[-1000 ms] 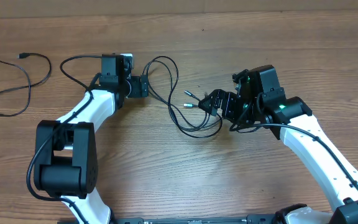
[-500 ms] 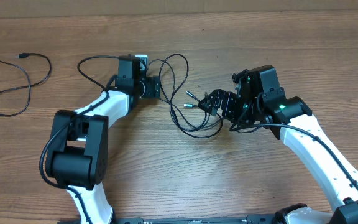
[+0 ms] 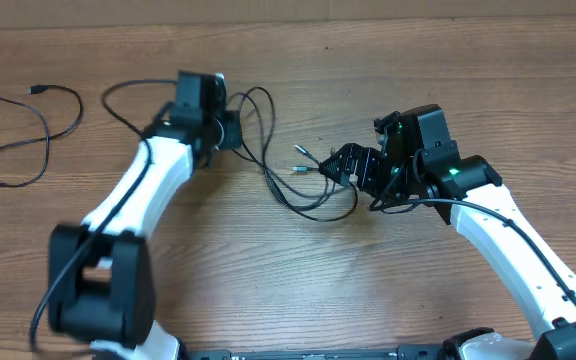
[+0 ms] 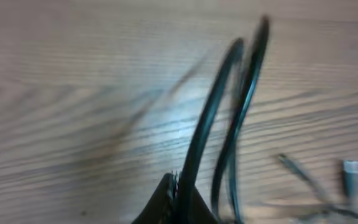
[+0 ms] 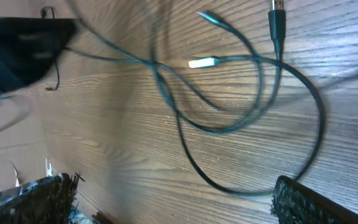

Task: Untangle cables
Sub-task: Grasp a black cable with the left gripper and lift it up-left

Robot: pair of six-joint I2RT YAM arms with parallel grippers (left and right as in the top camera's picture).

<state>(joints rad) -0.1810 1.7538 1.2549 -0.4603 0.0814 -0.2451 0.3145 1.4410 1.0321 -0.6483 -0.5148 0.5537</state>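
Nearest the robot's side of the table [image 3: 468,60]: the lowest sweep of the cables [image 3: 313,204], a slack tangle of thin black strands lying flat on the wood, roughly midway between the two arms. In the right wrist view, the same cables [image 5: 229,129] crossing over themselves left of centre. From there, curving wide toward the right-hand finger; touching it or just short of it, cannot tell.

Just beyond that sweep, on the right: right gripper [image 3: 340,165], low over the table, pointing left at the tangle. Jaws spread wide apart, gripping nothing. From its own camera, right gripper [image 5: 173,196] as two dark fingers at the bottom corners, with only bare wood and loose cable in the gap.

Level with it and just to its left: plug ends [image 3: 298,158], two small pale tips close together, free on the wood.

A little farther back, to the left: left gripper [image 3: 226,130], blurred, at the upper left end of the tangle. Jaws pressed together, clamped on one strand of the cables. From its own camera, left gripper [image 4: 176,202] at the bottom edge, that strand rising from between the fingertips, a second strand running close alongside, unheld.

Farthest left, well apart from everything else: loose cable [image 3: 45,150], a single thin strand in open curves, flat on the table.
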